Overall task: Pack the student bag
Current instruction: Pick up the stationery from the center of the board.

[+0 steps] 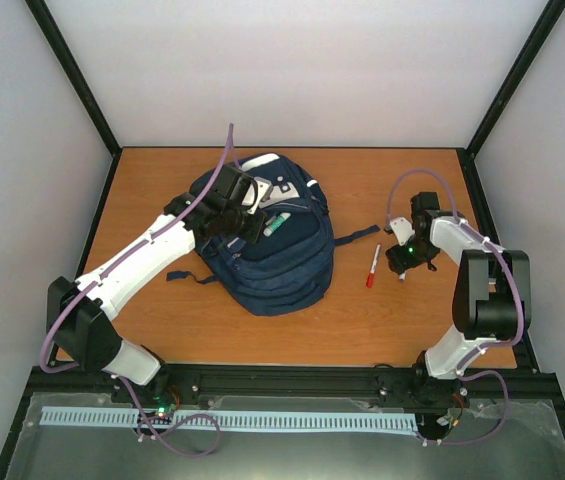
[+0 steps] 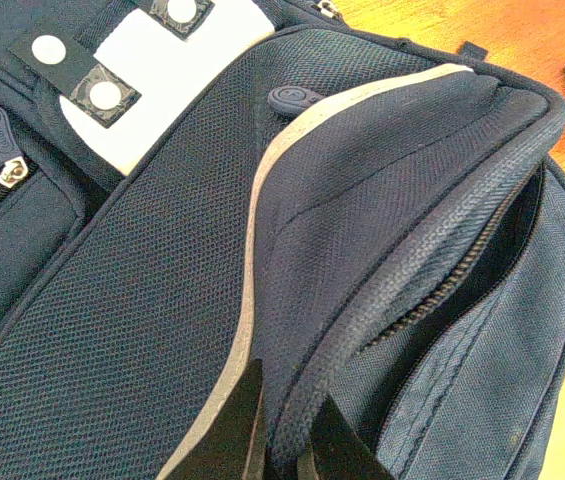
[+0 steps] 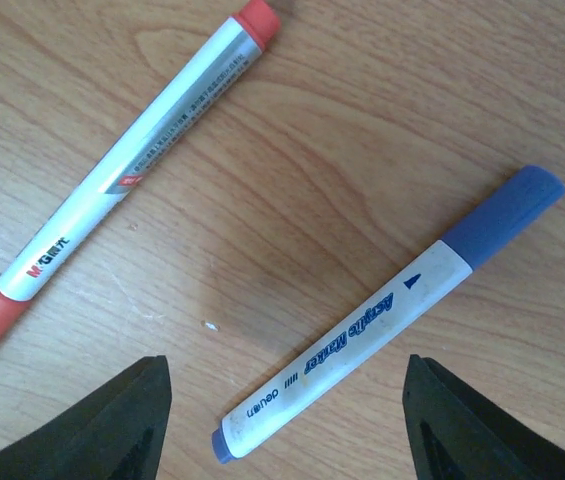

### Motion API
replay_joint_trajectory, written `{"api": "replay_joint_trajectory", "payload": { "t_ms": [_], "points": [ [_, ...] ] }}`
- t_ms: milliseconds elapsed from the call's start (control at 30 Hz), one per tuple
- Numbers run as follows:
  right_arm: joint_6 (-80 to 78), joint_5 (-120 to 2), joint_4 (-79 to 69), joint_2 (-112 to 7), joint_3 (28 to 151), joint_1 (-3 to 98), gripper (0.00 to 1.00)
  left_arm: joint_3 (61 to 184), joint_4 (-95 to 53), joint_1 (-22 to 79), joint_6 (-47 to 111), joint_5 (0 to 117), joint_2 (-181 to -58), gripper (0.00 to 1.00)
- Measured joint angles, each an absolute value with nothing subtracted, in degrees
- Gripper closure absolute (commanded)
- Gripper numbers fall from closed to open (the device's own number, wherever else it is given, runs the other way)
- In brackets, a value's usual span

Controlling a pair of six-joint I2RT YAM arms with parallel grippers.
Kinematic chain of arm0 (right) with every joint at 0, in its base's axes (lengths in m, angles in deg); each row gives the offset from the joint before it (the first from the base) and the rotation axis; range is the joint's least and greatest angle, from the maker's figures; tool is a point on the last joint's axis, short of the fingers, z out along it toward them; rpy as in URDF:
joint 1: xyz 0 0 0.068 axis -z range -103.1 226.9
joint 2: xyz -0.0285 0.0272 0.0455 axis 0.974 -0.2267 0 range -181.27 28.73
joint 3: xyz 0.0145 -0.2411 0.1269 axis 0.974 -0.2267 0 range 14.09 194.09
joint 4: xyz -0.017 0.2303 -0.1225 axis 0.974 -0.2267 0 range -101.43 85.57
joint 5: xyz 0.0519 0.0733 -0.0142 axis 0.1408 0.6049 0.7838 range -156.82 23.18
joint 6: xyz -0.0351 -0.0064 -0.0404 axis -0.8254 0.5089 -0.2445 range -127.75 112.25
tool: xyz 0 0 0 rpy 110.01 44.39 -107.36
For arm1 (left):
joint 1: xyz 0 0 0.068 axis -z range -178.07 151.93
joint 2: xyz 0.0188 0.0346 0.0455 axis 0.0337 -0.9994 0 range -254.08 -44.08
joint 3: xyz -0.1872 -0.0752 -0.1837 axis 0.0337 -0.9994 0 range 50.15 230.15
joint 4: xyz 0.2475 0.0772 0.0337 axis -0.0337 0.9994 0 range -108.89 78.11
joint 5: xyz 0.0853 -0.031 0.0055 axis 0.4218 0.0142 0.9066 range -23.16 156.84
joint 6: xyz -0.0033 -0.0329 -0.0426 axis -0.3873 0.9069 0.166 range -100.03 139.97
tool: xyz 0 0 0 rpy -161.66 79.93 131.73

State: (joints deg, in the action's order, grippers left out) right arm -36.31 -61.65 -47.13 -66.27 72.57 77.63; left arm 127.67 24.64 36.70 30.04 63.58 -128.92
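The navy student bag (image 1: 280,268) lies flat in the middle of the table, with its white buckle patch (image 2: 167,75) toward the back. My left gripper (image 2: 282,440) is shut on the bag's raised pocket rim (image 2: 412,265), holding the zipped opening apart. A blue-capped white marker (image 3: 392,310) lies on the wood to the right of the bag. My right gripper (image 3: 287,400) hangs open just above the marker, one finger on either side of its lower end. In the top view the right gripper (image 1: 402,262) covers the marker.
A red-capped white pen (image 3: 132,165) lies on the table between the bag and the right gripper, seen as a red pen (image 1: 372,266) from above. A small white-and-green object (image 1: 274,225) rests on the bag by the left gripper. A dark strap (image 1: 357,237) trails right.
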Motion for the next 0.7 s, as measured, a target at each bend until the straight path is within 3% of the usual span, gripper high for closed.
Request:
{"api": "replay_joint_trajectory", "payload": {
  "t_ms": [467,700],
  "points": [
    [-34.3,-63.2,-46.9,-69.4,72.9,77.6,0.48,127.7,24.6,36.7,30.0,63.6,-128.9,0.96],
    [-34.5,-64.0,-46.6,-70.0,72.9,77.6,0.67,127.7,24.6,36.7,30.0,63.5,-128.9,0.96]
  ]
}}
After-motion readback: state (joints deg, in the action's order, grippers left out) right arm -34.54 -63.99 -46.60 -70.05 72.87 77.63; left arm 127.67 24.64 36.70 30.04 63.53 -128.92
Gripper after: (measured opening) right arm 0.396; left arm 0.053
